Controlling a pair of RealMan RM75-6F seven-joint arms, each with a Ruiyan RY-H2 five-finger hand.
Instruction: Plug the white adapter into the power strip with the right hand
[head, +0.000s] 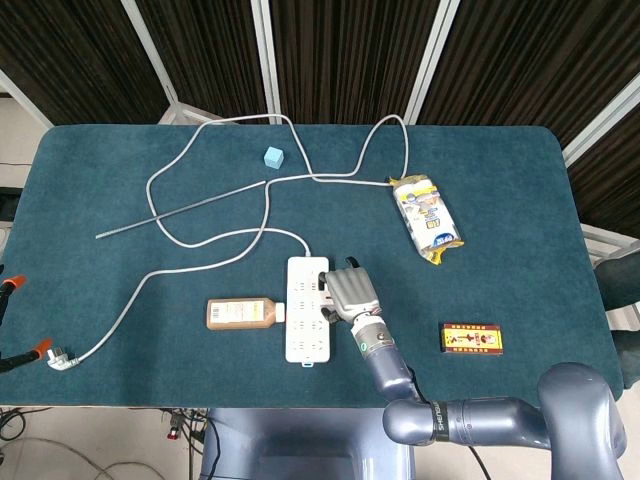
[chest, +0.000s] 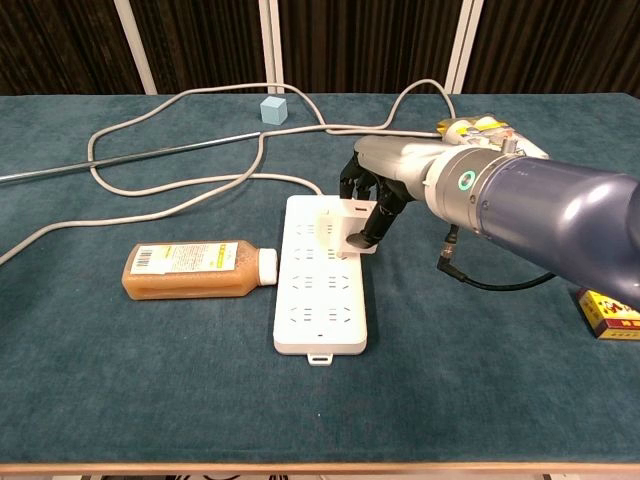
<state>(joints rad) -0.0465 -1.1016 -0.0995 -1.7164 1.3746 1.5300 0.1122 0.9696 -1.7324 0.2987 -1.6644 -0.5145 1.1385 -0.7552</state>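
- The right robot hand (chest: 372, 200) comes in from the right side of the chest view, knuckles up, dark fingers (chest: 350, 181) curled down and pinching the small white boxy plastic adapter (chest: 340, 222).
- That adapter is held at the upper right part of the long white plastic power strip (chest: 320, 300). Can't tell from either view whether it's touching the socket face or whether the prongs are actually seated.
- From the head camera the same robot hand (head: 349, 292) covers the strip's right edge (head: 296, 335), and the adapter is pretty much hidden under it.
- The blue-grey metallic forearm (chest: 560, 225) stretches away to the right, low over the teal felt tabletop (chest: 150, 380), with a little green glowing ring at the wrist (chest: 463, 182) and a thin black cable looping below it.
- The left robot hand is only just showing at the left edge of the head camera.
- Other stuff lying around: a brown liquid bottle with a white cap (chest: 198, 269) on its side just left of the strip, cap nearly touching it.
- A grey cord (head: 215, 240) runs from the strip's far end and loops across the tabletop to a plug at the left edge.
- A small light blue cube (head: 272, 157) sits far back, a thin grey metal rod (head: 180, 210) lies diagonally at the left.
- A white and yellow snack packet (head: 427, 218) lies at the right, and a red and yellow flat box (head: 473, 338) sits near the right front.
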